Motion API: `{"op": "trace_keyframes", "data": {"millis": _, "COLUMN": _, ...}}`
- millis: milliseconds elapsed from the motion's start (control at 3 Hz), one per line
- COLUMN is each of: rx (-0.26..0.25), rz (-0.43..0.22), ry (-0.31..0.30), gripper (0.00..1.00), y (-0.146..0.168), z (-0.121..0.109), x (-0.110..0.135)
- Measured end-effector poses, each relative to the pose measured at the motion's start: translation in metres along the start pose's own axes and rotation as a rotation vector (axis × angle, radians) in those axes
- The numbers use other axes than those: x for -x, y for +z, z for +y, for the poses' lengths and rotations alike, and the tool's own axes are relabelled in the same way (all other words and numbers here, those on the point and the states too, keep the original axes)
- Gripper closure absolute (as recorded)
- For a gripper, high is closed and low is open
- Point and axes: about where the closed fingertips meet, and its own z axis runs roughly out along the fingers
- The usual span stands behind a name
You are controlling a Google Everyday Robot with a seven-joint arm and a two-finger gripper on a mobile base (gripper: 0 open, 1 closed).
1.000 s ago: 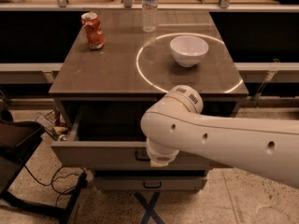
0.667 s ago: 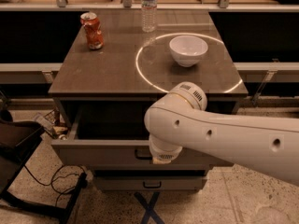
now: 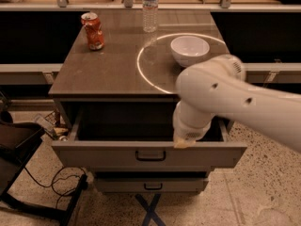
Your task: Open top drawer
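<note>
The top drawer (image 3: 94, 155) stands pulled out from under the table top, with its deep grey box showing dark inside. Its small dark bar handle (image 3: 150, 155) sits bare at the centre of the wide grey front. My gripper (image 3: 182, 142) is at the end of the white arm (image 3: 221, 93), just over the top edge of the drawer front and to the right of the handle, not touching the handle. The gripper is in plain view.
A narrower drawer (image 3: 117, 184) with a like handle is shut below. On the table top (image 3: 108, 69) stand a red can (image 3: 93, 30), a water bottle (image 3: 150, 7) and a white bowl (image 3: 189, 50). A dark chair (image 3: 19, 145) and cables lie at the left on the floor.
My arm has lifted and swung to the right, to the top edge of the drawer front, so the whole handle now shows. The drawer stays pulled out.
</note>
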Motion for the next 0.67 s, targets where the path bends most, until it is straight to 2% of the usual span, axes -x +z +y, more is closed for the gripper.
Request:
{"op": "trace_keyframes", "data": {"millis": 333, "rx": 0.028, "rz": -0.019, "ry": -0.017, "gripper": 1.0, "y": -0.042, "z": -0.026, "x": -0.039}}
{"op": "trace_keyframes", "data": {"millis": 667, "rx": 0.086, "rz": -0.036, "ry": -0.041, "gripper": 1.0, "y": -0.071, "z": -0.045, "x": -0.088}}
